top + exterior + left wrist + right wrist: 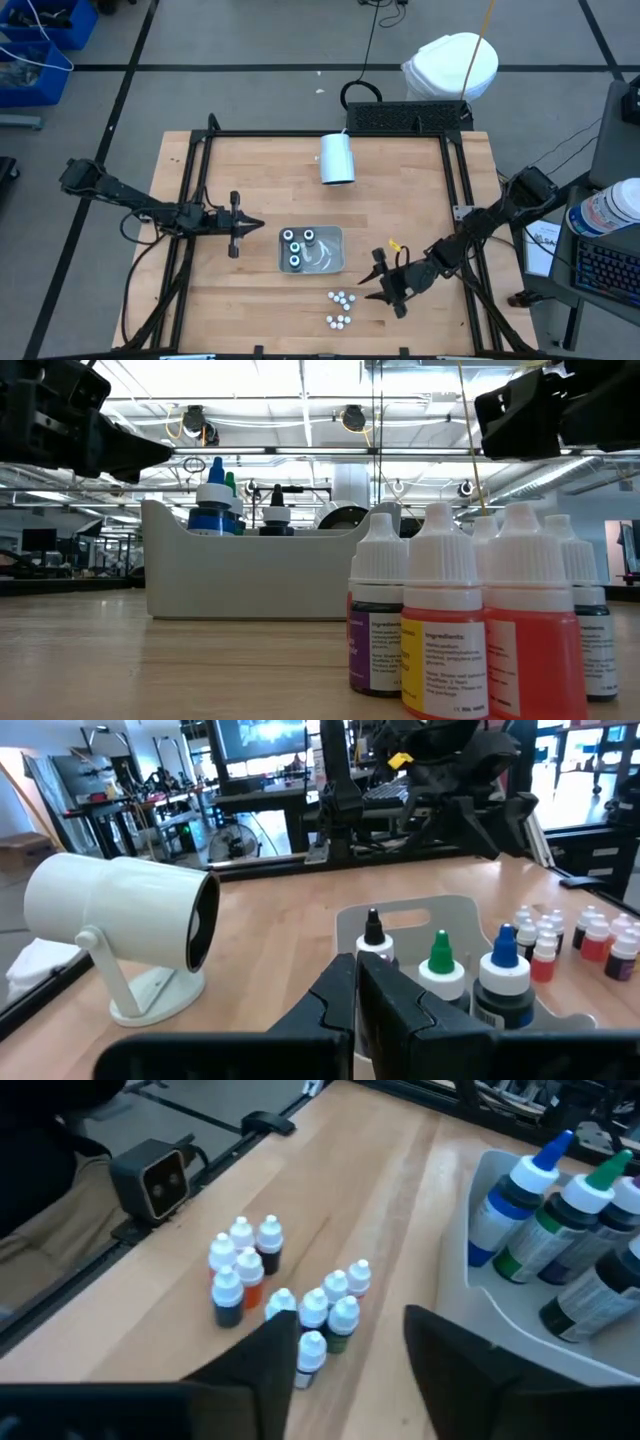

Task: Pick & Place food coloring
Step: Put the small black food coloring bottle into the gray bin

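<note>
Wooden tabletop [250, 180] inside a black frame, workshop floor around it.

Food coloring, small bottles [339, 309]: white-capped, upright, long axes vertical, caps pointing up; two tight clusters on the bare wood at the near edge, just beside the tray's near right corner. In the low view they fill the foreground [470, 630], with orange, red, purple and dark contents showing; the heading "Ingredients" is readable on the labels.

Food coloring, wider bottles [297, 246]: four, upright in a shallow grey tray [335, 235] at mid-table, nozzle tips up; tips black, green and blue in the left wrist view [440, 970].

Right gripper [383, 283]: fingers apart, holding nothing, hovering just right of the small clusters; its wrist view shows the bottles [290, 1295] beyond both dark fingers.

Left gripper [255, 224]: fingers together, empty, pointing at the tray's left side, near but apart.

White cylinder lamp [337, 158]: standing beyond the tray, round base underneath in the left wrist view.
</note>
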